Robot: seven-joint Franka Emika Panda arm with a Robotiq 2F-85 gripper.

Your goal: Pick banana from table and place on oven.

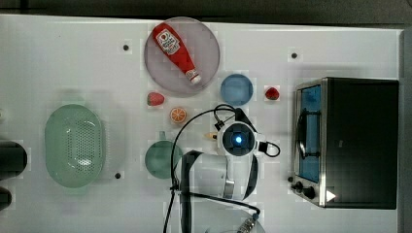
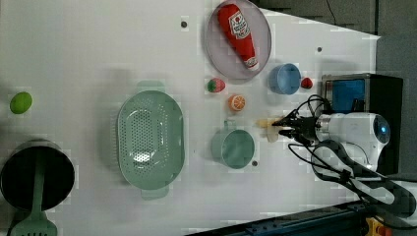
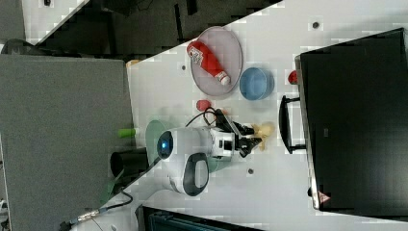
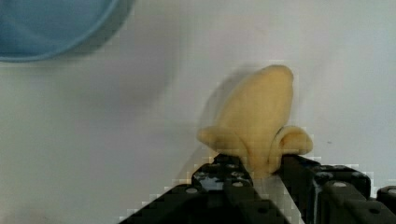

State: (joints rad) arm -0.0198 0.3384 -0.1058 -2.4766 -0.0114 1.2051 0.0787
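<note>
Jaws of your gripper (image 4: 261, 175) pinch the banana's (image 4: 259, 119) stem end on the table (image 4: 93, 140). You've got the grasp; lifting it and setting it on the oven (image 1: 362, 141) remain.

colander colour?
Pale mint green, dotted with small holes: the colander shows best in the left view.

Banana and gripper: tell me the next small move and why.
Probably finish closing, then lift straight up. In the wrist view the gripper has a finger on each side of the banana, which lies on the white table. The oven, whose black top is the goal, stands toward the top view's right.
</note>
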